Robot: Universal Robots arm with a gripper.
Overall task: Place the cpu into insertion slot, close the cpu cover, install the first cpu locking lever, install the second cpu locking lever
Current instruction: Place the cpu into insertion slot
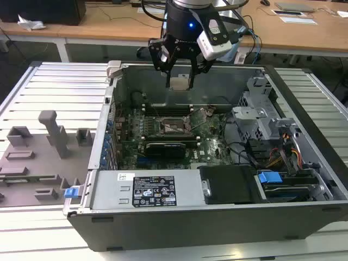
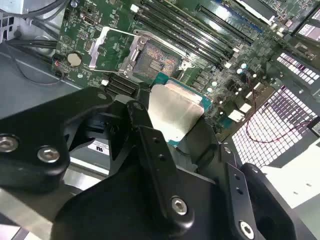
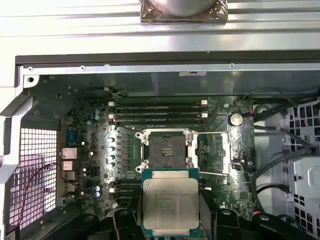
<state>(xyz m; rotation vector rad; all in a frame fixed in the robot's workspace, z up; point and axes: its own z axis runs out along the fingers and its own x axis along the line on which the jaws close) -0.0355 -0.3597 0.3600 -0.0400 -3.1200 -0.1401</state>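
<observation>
**Gripper is holding the cpu over the open socket**

In the exterior view, a grey moulded fixture tray (image 1: 38,157) is lying at the left, beside the open dark metal computer case (image 1: 217,228). Over the middle of the case, the black gripper (image 1: 180,76) is clamping the cpu (image 1: 179,84), a small flat square chip with a pale silver-grey face, in the air above the green motherboard (image 1: 212,147). Below it, the insertion slot (image 1: 174,126), a small dark square socket with a silvery rim, is standing uncovered. In the second wrist view, the cpu cover (image 2: 95,55), a thin silvery frame plate, is lying flipped open beside the slot. At the exterior view's right, a grey metal drive cage (image 1: 261,117) is standing.
</observation>
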